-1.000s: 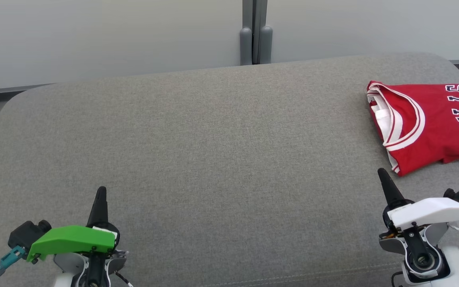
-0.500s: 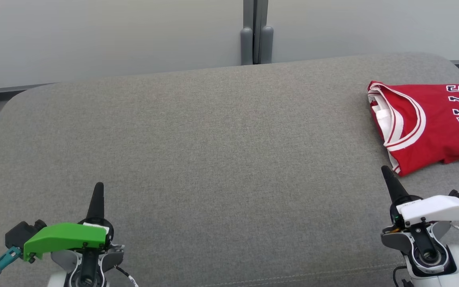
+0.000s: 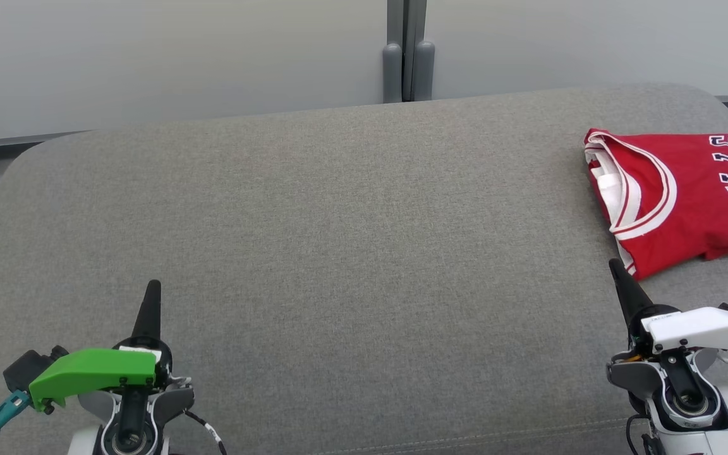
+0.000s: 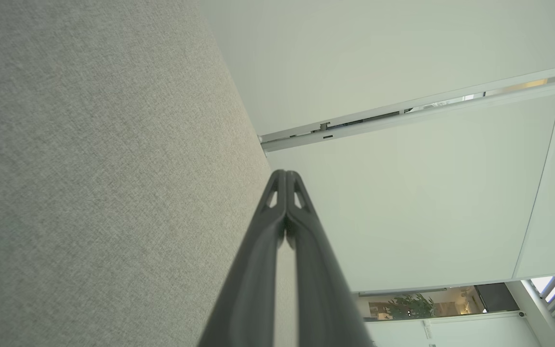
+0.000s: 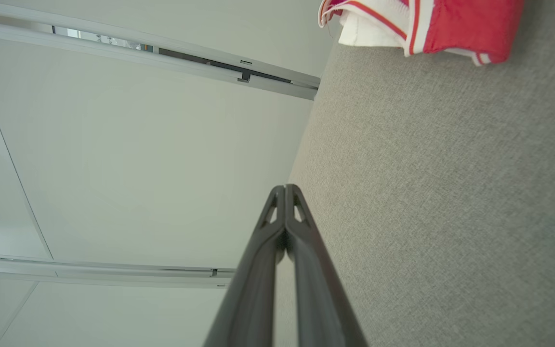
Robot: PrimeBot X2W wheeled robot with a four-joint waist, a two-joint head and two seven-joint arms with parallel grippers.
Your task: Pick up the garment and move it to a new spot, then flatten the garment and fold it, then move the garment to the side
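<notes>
Left gripper and right gripper sit clenched and empty at the frame's lower corners. Folded red Bulls jersey lies upper right, by the right edge of the grey cushion; wide bare fabric leftward.

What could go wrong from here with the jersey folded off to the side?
1. The right gripper is shut, its tip close to the near corner of the jersey; a swing that way could snag it and undo the fold.
2. The jersey runs past the head view's right edge, near the rounded side of the cushion; how much is supported I cannot tell, so it might slide off.
</notes>
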